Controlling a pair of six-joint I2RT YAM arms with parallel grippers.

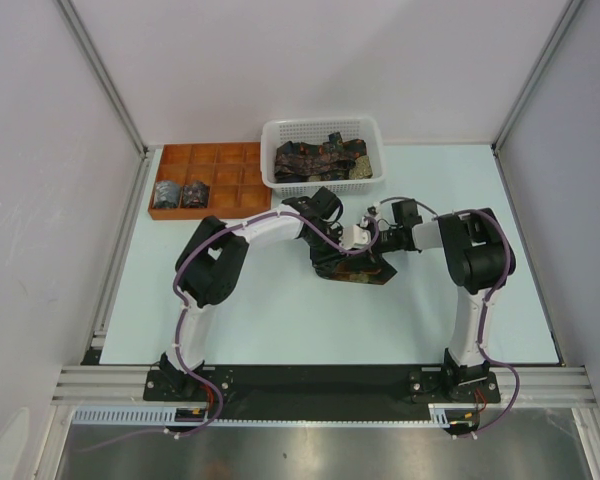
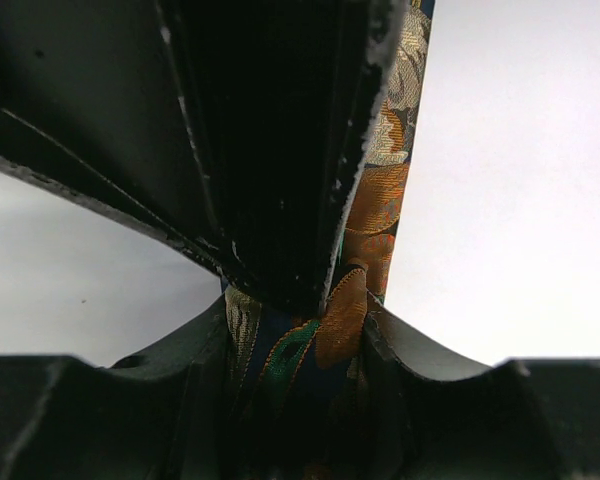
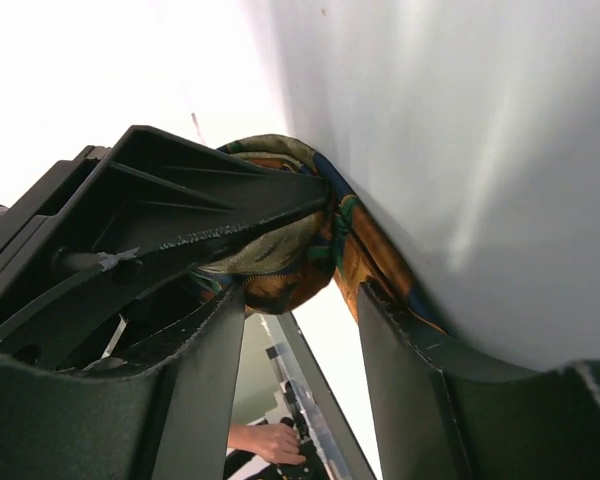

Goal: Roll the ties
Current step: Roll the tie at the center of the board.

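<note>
Left wrist view shows us the left gripper [image 2: 298, 335] closed narrow on the tie [image 2: 375, 200]. The dark fabric with orange, green and gold motifs fills the small gap between the two fingers [image 2: 430, 380] and goes up from there as a narrow strip. A big black part [image 2: 250, 130] lies against the strip, and we cannot tell what it belongs to.

In the right wrist view the right gripper [image 3: 300, 300] has its fingers [image 3: 410, 390] apart. A curled bundle of the tie sits at their tips. We cannot tell if these fingers press the bundle or only stand around it.

In the top external view both arms reach to the middle of the table [image 1: 280, 320], and their wrists meet above a dark heap of the tie that lies on the surface. Behind it stands the white mesh basket [image 1: 320, 125] with more ties [image 1: 315, 160] inside. Just beside the basket, on its left, is the orange-brown compartment tray [image 1: 225, 155]. Two rolled ties [image 1: 166, 193] sit side by side in its near-left compartments.
</note>
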